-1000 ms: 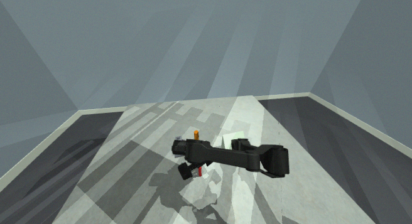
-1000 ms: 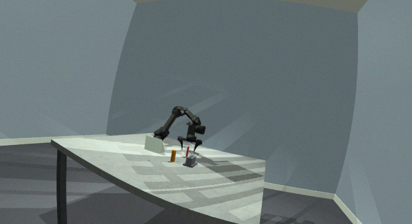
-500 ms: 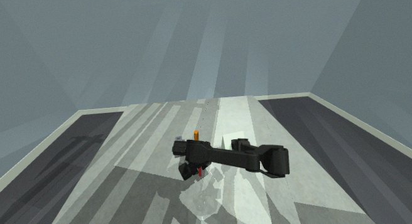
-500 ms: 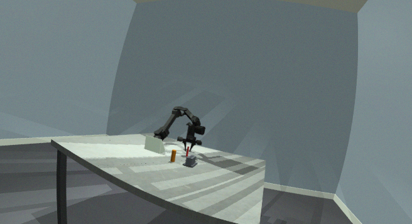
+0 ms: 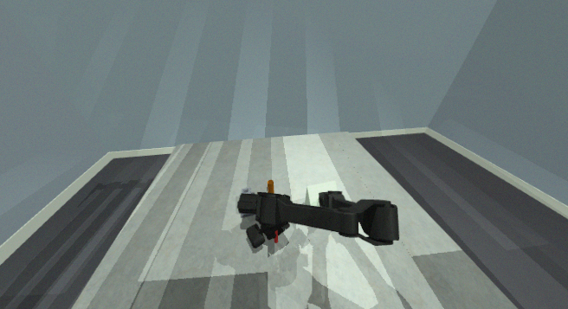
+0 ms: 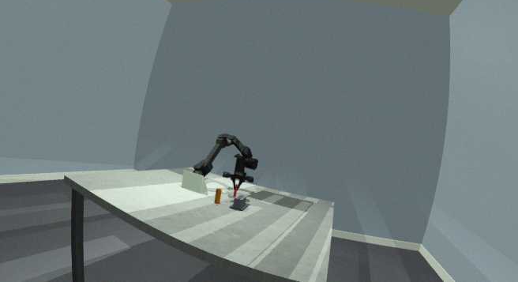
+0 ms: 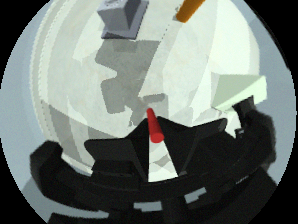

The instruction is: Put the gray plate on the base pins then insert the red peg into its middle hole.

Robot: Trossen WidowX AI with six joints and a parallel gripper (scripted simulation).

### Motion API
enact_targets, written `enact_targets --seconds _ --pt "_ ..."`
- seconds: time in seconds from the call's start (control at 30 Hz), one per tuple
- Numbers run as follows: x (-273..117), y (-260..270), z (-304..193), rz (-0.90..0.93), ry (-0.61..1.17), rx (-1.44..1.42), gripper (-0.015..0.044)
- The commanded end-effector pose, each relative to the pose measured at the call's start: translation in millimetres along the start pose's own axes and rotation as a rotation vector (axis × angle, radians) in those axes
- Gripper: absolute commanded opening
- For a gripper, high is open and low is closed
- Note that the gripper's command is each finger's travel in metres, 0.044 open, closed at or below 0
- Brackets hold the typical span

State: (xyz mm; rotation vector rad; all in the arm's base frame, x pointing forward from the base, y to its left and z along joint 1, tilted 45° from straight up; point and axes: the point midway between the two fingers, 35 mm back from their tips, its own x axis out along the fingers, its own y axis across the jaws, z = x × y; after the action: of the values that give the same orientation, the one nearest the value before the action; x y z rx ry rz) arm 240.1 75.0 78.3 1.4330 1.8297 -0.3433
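Observation:
The red peg (image 5: pixel 276 236) (image 6: pixel 234 193) (image 7: pixel 156 134) stands roughly upright between the fingertips. My gripper (image 6: pixel 236 187) (image 7: pixel 152 119) points down and is shut on the peg. Whether the peg's lower end touches the table cannot be told. The gray plate (image 6: pixel 239 201) (image 7: pixel 119 15) sits on the darker flat base (image 6: pixel 234 208) (image 7: pixel 140 20), at the upper left in the wrist view, and looks level. Its top is cut off there, so its middle hole is not clear. In the top view the arm hides most of plate and base.
An orange cylinder (image 5: pixel 270 187) (image 6: pixel 218 196) (image 7: pixel 189 10) stands upright beside the base. A pale green wedge-like block (image 5: pixel 315 191) (image 6: pixel 193 182) (image 7: pixel 235 91) stands nearer the arm's foot. Striped shadows cross the table (image 5: pixel 195 240) (image 6: pixel 221 236).

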Motion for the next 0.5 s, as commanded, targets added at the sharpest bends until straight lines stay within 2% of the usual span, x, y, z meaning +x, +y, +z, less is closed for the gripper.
enact_targets --seconds 0.0,0.47 --pt "-8.6 2.7 1.1 0.006 -0.003 0.002 0.0000" --pt "-52.9 5.6 4.1 0.010 -0.007 0.035 0.0000"
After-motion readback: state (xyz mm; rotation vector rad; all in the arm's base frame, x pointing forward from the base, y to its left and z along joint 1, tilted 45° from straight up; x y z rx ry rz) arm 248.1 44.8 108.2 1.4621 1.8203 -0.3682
